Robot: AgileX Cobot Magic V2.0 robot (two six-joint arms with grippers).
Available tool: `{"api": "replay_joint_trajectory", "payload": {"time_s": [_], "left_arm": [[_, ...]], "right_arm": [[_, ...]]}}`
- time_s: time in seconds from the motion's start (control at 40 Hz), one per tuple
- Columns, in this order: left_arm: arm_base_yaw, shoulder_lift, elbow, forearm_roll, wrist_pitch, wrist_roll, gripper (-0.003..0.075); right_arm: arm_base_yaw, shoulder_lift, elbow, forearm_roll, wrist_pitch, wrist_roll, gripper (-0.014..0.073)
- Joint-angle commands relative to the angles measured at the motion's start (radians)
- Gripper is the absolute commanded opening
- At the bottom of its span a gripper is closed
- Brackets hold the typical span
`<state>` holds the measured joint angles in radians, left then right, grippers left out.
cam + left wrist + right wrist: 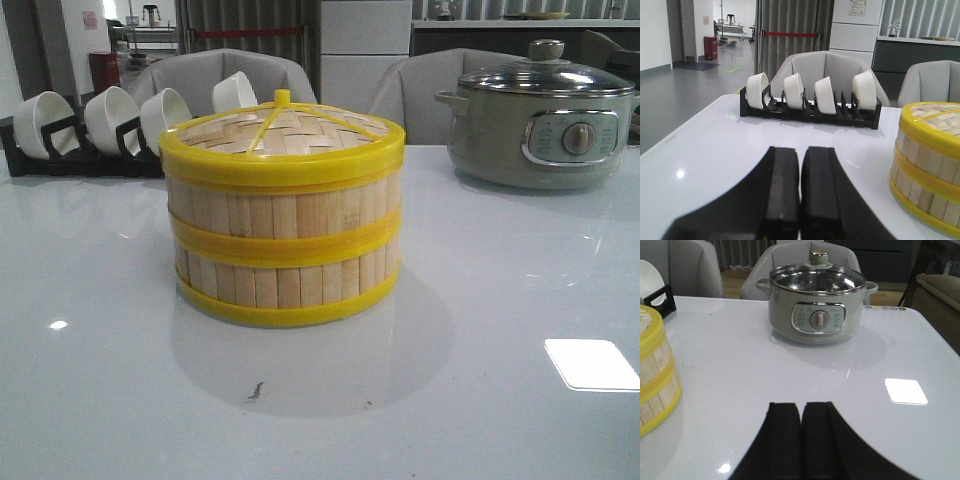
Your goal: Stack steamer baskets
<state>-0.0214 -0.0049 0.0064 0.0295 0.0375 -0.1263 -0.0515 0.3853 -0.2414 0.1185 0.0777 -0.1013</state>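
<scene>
Two steamer baskets [283, 245] stand stacked one on the other at the table's middle, with a woven bamboo lid [283, 135] on top. The stack shows at the edge of the left wrist view [927, 167] and of the right wrist view [657, 377]. My left gripper [800, 152] is shut with nothing between its fingers, well above the table to the left of the stack. Over bare table on the stack's right side, my right gripper [801, 407] is likewise shut and empty. Neither gripper shows in the front view.
A black rack [85, 150] with several white bowls [110, 118] stands at the back left, also in the left wrist view [810, 107]. A grey electric pot [540, 125] with a glass lid sits at the back right, straight ahead in the right wrist view [817, 307]. Grey chairs stand behind the table.
</scene>
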Motion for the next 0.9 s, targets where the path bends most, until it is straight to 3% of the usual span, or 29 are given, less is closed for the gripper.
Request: {"api": "replay_joint_trajectory", "payload": {"time_s": [0.0, 0.25, 0.88], "left_arm": [[0.001, -0.015, 0.001, 0.015, -0.097, 0.002, 0.0104], [0.001, -0.015, 0.001, 0.017, -0.038, 0.002, 0.0104], [0.001, -0.013, 0.001, 0.016, -0.038, 0.002, 0.0104]], "right_arm": [[-0.003, 0.008, -0.03, 0.0, -0.085, 0.003, 0.006], [-0.003, 0.008, -0.03, 0.0, -0.085, 0.003, 0.006], [-0.003, 0.008, -0.03, 0.0, -0.085, 0.003, 0.006]]}}
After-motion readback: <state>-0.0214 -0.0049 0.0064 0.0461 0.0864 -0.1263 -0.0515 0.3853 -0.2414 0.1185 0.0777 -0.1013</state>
